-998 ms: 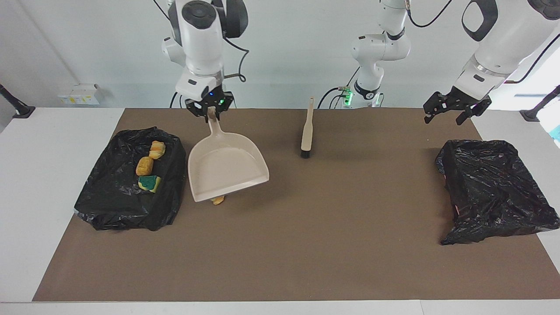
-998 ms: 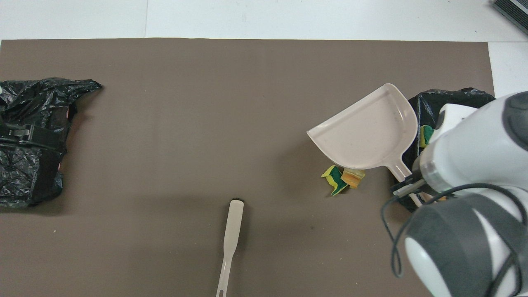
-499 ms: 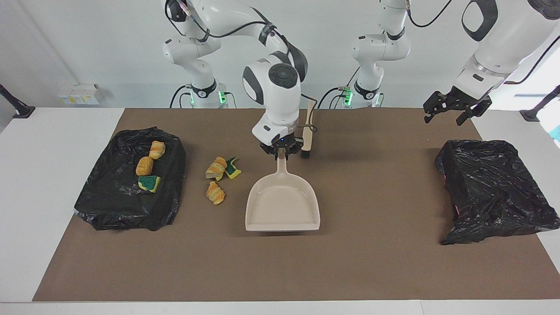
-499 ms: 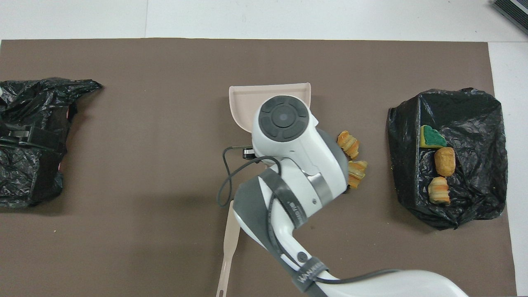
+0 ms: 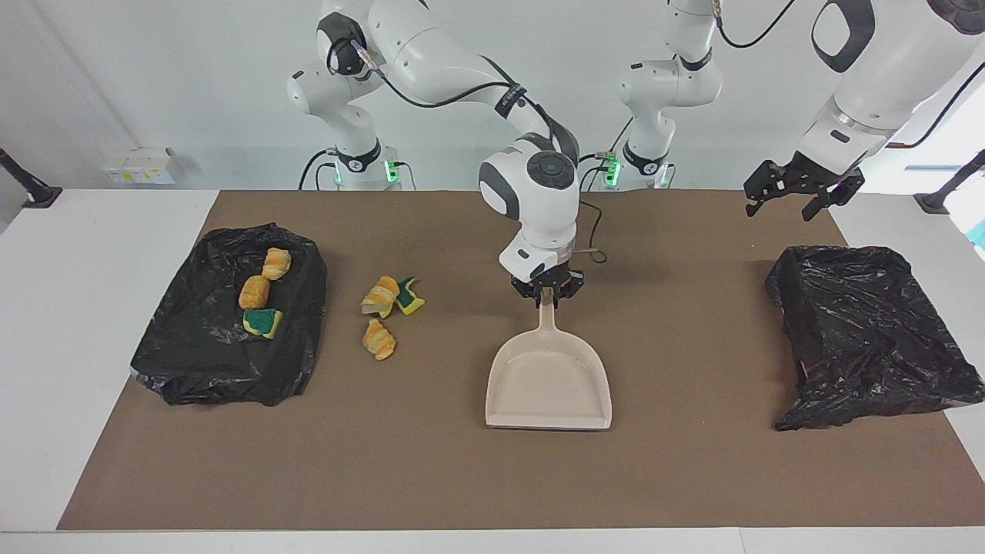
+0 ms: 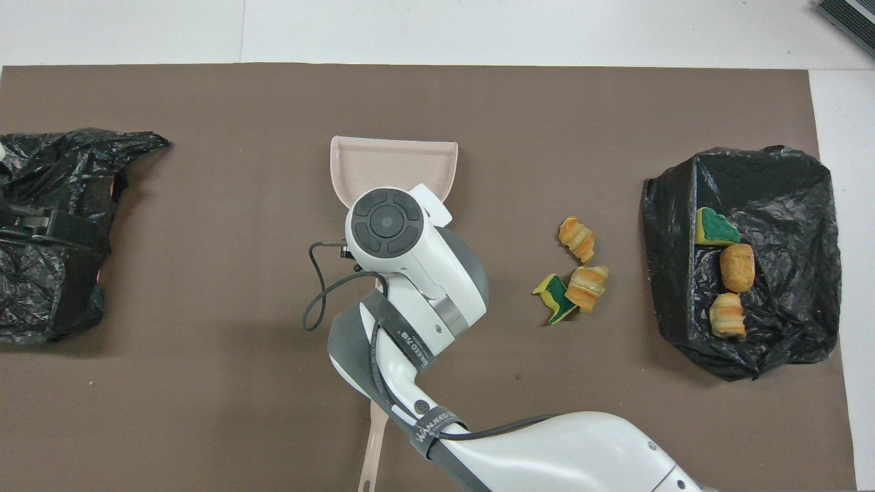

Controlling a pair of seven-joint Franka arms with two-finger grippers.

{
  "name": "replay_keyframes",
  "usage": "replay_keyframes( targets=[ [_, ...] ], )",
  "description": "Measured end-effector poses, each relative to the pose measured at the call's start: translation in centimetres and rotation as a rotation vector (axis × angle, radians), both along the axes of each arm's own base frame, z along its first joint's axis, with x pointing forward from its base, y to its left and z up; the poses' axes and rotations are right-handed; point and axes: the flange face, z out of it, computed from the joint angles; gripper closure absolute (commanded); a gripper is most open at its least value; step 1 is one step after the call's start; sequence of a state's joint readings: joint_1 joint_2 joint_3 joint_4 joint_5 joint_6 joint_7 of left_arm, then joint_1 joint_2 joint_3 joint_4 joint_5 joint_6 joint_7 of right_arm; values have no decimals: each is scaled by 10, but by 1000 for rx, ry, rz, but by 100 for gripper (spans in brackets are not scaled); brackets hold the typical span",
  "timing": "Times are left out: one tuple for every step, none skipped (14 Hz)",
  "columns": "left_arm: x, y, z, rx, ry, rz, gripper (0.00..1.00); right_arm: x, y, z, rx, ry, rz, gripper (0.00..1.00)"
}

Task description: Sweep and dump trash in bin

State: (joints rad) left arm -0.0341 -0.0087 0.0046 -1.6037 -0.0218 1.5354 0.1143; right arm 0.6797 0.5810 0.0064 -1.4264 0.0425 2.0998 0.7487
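The right gripper is clamped on the handle of the beige dustpan, over the middle of the brown mat. The pan hangs from it with its handle toward the robots and its open mouth toward the mat's edge farthest from them; whether its lip touches the mat cannot be told. In the overhead view the right arm hides most of the pan, and only its wide front shows.

Beside the pan, toward the right arm's end of the table, three pieces of trash lie loose on the mat: a croissant-like chunk, another chunk nearer the robots, and a yellow-green sponge piece touching that second chunk. Next comes a black bag-lined bin near the mat's edge, holding three more pieces: two bread-like chunks and a green sponge piece.

The handle of a brush shows under the right arm, near the mat's edge closest to the robots.

The left gripper waits with its fingers spread, holding nothing, in the air over the mat's side at the left arm's end. A second black bag-lined bin sits near that end.
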Motion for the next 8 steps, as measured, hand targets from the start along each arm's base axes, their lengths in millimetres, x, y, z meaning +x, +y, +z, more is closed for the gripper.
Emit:
replay_keyframes(
  targets=[
    [0,0,0,0,0,0,0,-3,3,-2,-2,2,6,52],
    [0,0,0,0,0,0,0,-4,5,-5,-4,5,10,41],
    [0,0,0,0,0,-1,0,-5,7,-6,-5,6,12,34],
    [0,0,0,0,0,-1,0,-5,7,-6,-3,4,13,20],
    [0,0,0,0,0,-1,0,-5,7,-5,-2,2,16,5],
    [0,0,0,0,0,-1,0,-5,8,-5,-1,0,22,0],
    [0,0,0,0,0,-1,0,-5,8,-3,0,-3,29,0],
    [0,0,0,0,0,-1,0,-7,8,3,1,-4,40,0]
  ],
)
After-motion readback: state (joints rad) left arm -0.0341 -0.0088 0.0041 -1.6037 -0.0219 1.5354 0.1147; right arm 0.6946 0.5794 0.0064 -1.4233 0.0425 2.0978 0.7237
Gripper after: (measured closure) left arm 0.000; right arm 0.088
